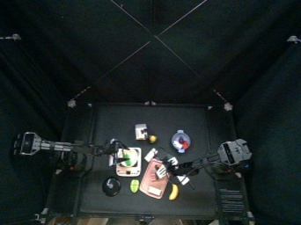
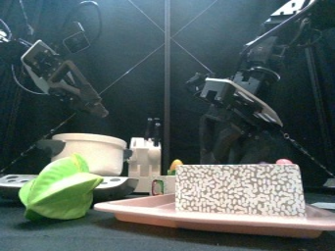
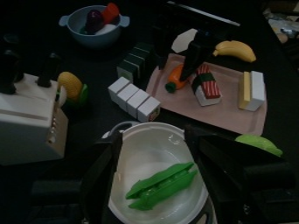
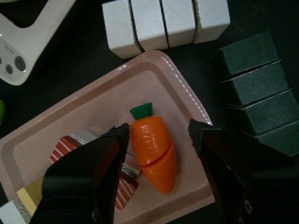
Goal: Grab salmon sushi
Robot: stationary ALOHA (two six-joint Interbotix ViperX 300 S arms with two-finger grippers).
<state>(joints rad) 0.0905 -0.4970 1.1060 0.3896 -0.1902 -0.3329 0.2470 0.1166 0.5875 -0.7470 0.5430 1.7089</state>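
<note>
On the left, the left gripper [image 3: 162, 162] is hanging spread over a white bowl [image 3: 122, 133], its dark jaws hard to trace. Rightward, the salmon sushi [image 3: 205, 84] is lying on the pink board [image 4: 176, 87], half hidden behind one jaw in the right wrist view. The right gripper [image 4: 160, 133] is straddling a carrot [image 4: 155, 156], jaws apart.

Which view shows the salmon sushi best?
The left wrist view: the salmon sushi lies whole on the pink board, beside the carrot. The right wrist view shows only its striped ends, one on each side of a jaw. The top view is too small to tell; the front view hides it.
</note>
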